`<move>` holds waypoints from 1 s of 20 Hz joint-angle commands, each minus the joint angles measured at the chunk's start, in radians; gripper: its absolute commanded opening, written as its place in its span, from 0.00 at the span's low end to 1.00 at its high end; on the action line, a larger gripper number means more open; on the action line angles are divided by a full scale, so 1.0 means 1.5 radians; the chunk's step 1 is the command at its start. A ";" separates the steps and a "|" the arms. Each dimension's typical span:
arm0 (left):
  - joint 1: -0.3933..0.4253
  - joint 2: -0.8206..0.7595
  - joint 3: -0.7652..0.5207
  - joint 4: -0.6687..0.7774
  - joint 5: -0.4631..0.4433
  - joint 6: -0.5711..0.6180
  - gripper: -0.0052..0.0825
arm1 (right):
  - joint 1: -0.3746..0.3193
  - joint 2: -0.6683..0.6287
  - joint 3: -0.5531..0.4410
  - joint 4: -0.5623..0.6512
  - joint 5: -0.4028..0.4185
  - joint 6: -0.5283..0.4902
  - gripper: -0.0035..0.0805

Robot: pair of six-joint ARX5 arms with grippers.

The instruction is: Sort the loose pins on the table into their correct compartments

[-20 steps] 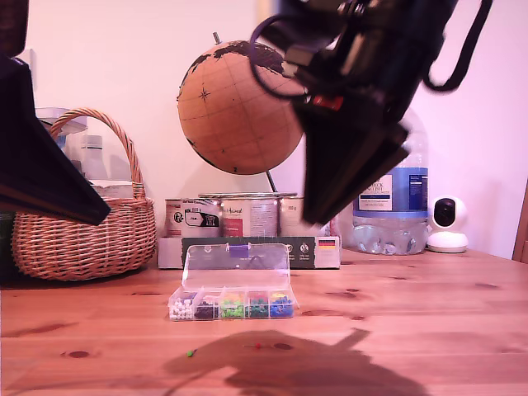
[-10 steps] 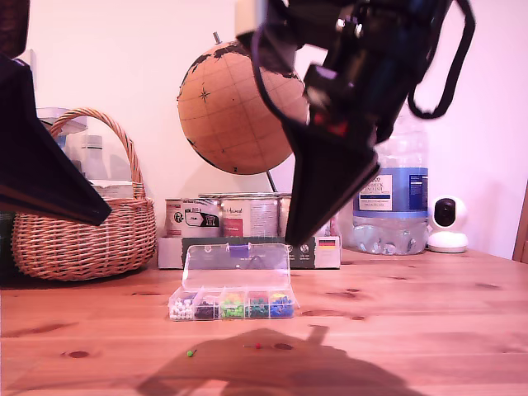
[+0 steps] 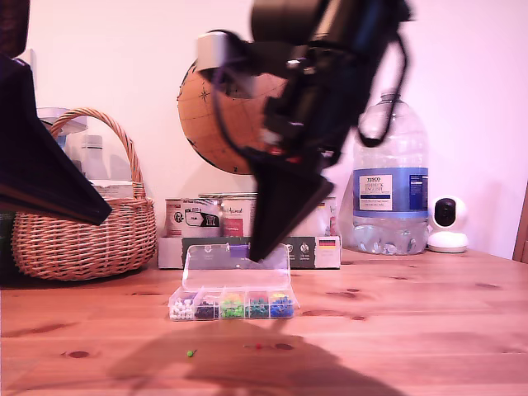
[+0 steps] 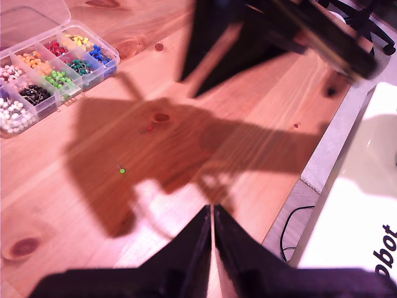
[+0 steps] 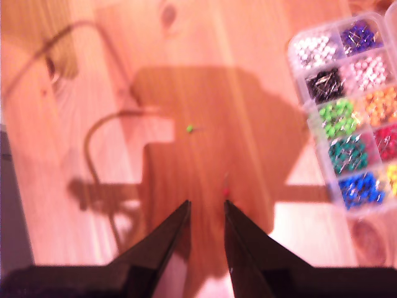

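Because each loose pin is a speck with a ball head on a thin metal shaft, I judge both to be nearly weightless, stiff, and prone to roll or skitter on the table (image 3: 429,322). The head, pinched squarely, looks like the safest place to hold.

The green pin (image 3: 190,353) is bright lime and the red pin (image 3: 258,346) is duller. In the exterior view they lie well apart, at about 7 o'clock and 5 o'clock from the clear organiser box (image 3: 233,304). Its lid is tipped open, and its green section (image 5: 338,117) and red section (image 5: 386,141) are already stocked.

My second gripper (image 5: 206,208) hangs with its jaws slightly parted and empty, one tip just beside the red pin. My first gripper (image 4: 212,214) has its jaws pressed together on nothing, farther from both.
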 commanded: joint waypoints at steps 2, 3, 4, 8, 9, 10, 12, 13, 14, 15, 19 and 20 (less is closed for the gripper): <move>-0.001 0.004 -0.006 0.004 0.002 -0.002 0.03 | 0.003 0.060 0.028 -0.024 0.000 -0.012 0.21; -0.001 0.004 -0.006 0.004 0.002 -0.002 0.03 | 0.003 0.073 0.036 -0.025 0.000 -0.017 0.21; -0.001 0.004 -0.006 0.005 0.002 -0.002 0.03 | 0.003 0.084 0.040 -0.024 0.000 -0.017 0.21; -0.001 0.004 -0.006 0.005 0.002 -0.002 0.03 | 0.003 0.114 0.043 -0.023 0.000 -0.017 0.21; -0.001 0.004 -0.006 0.005 0.002 -0.002 0.03 | 0.003 0.116 0.043 -0.021 0.000 -0.017 0.21; -0.001 0.004 -0.006 0.005 0.002 -0.002 0.03 | 0.003 0.120 0.043 -0.015 0.001 -0.020 0.21; -0.001 0.004 -0.007 0.005 0.002 -0.002 0.03 | 0.003 0.128 0.043 -0.007 0.006 -0.022 0.21; -0.001 0.004 -0.006 0.005 0.002 -0.002 0.03 | 0.003 0.135 0.043 -0.007 0.014 -0.023 0.21; -0.001 0.004 -0.006 0.004 0.002 -0.002 0.03 | 0.003 0.142 0.043 -0.009 0.018 -0.026 0.21; -0.001 0.004 -0.006 0.004 0.002 -0.002 0.03 | 0.003 0.150 0.043 -0.009 0.019 -0.031 0.21; -0.001 0.004 -0.006 0.004 0.002 -0.002 0.03 | 0.002 0.158 0.043 -0.004 0.024 -0.034 0.21; -0.001 0.004 -0.006 0.004 0.002 -0.002 0.03 | 0.002 0.159 0.043 -0.002 0.027 -0.034 0.21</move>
